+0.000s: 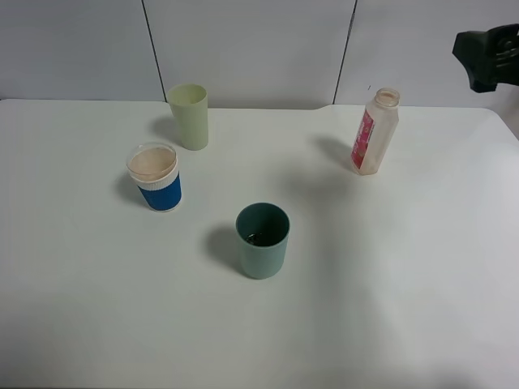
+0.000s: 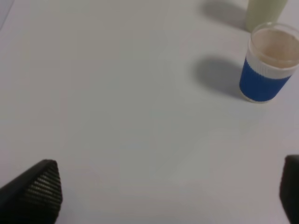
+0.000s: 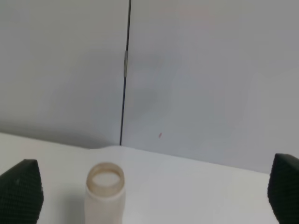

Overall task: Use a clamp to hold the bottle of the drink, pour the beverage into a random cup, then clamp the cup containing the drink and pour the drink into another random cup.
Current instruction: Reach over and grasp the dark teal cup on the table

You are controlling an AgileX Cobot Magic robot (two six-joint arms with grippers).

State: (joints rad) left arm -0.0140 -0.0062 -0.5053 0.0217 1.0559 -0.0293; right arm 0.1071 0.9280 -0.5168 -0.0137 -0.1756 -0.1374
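Bottle [image 1: 375, 132]: squarish, translucent; you see its pink label only from overhead.
Left end effector [image 2: 166, 191]: spread apart.
Right end effector [image 3: 153, 191]: spread apart.

White table [image 1: 389, 308] in front of me, plain and bare apart from four things standing on it, all well apart from each other. Calling the teal cup [image 1: 263, 241] near the middle the clock centre: blue cup [image 1: 156, 178] with the white rim is at 10 o'clock, and the pale green cup [image 1: 189, 116] is at 11, further back near the far edge. Bottle [image 1: 375, 132] stands between 1 and 2 o'clock, open neck up, pink label on its side. Each one throws a soft shadow toward roughly 10 o'clock.
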